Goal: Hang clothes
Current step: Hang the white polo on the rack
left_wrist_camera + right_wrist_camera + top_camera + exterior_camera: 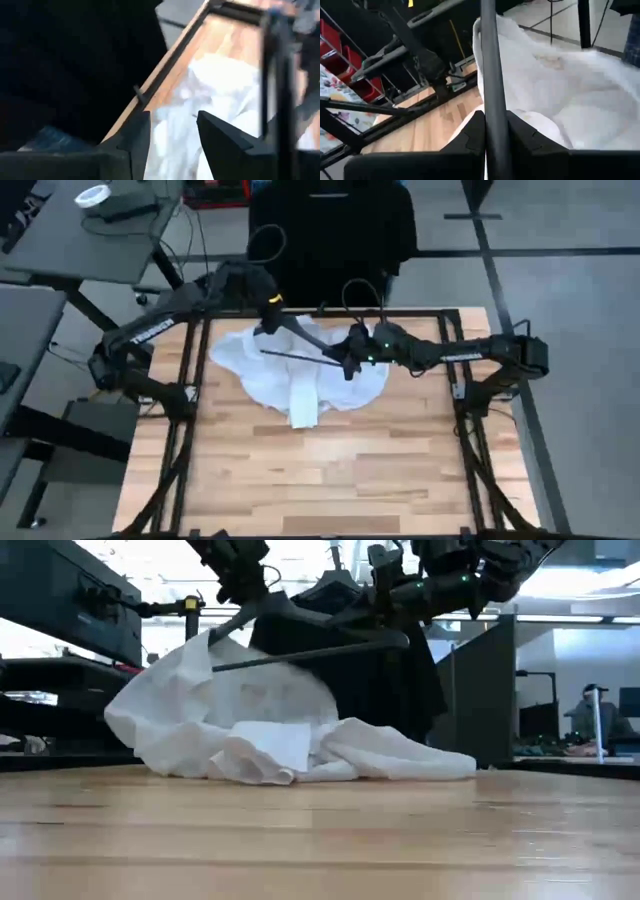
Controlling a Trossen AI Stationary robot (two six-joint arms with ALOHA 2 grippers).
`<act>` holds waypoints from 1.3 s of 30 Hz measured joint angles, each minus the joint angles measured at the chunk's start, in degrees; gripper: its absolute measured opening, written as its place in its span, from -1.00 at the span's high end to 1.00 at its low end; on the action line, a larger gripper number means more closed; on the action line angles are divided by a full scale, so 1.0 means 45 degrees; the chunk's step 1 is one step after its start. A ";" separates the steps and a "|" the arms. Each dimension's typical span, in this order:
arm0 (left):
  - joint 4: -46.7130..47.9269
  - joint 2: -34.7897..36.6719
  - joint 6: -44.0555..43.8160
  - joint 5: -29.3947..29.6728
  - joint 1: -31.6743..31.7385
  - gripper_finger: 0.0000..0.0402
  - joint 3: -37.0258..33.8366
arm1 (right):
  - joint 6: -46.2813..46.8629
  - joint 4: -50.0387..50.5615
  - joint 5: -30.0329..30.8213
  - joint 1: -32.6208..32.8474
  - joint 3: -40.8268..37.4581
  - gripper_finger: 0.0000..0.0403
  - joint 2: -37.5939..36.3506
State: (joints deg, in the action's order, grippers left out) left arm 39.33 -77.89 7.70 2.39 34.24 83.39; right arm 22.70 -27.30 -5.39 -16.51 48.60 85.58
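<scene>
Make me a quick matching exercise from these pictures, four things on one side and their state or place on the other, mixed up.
Things:
1. white top
2. hanger
3. left gripper
4. right gripper

States:
A. open, nothing between the fingers
B. crumpled on the table
C. shut on the hanger
D. held up above the cloth

Pairs: 1-B, 2-D, 3-A, 4-C

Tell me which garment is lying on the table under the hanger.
The white top, spread in a heap on the wooden table below the hanger. The black garment hangs beyond the table's far edge instead.
</scene>
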 joint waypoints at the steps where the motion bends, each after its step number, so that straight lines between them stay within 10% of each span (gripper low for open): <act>1: 0.0117 0.0000 0.0186 0.0128 0.0000 0.27 0.0058 | -0.0008 -0.0096 0.0034 -0.0006 0.0002 0.86 0.0000; 11: 0.2009 -0.0019 0.1280 0.0807 -0.0012 0.28 0.1550 | -0.0054 -0.0160 0.0064 -0.0053 0.0053 0.86 -0.0039; 25: 1.0674 0.0005 -0.0142 0.1323 0.0391 0.28 0.2435 | -0.0132 -0.0109 -0.0102 -0.0210 0.0053 0.86 -0.0029; 39: 0.8923 0.0005 0.3010 0.1182 0.1456 0.28 -0.0683 | -0.0488 -0.0144 -0.0170 -0.0171 0.0044 0.86 -0.0024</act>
State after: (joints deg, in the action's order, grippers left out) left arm 79.48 -77.87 21.24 7.70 40.79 80.32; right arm 20.50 -27.95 -6.15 -17.28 48.80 85.47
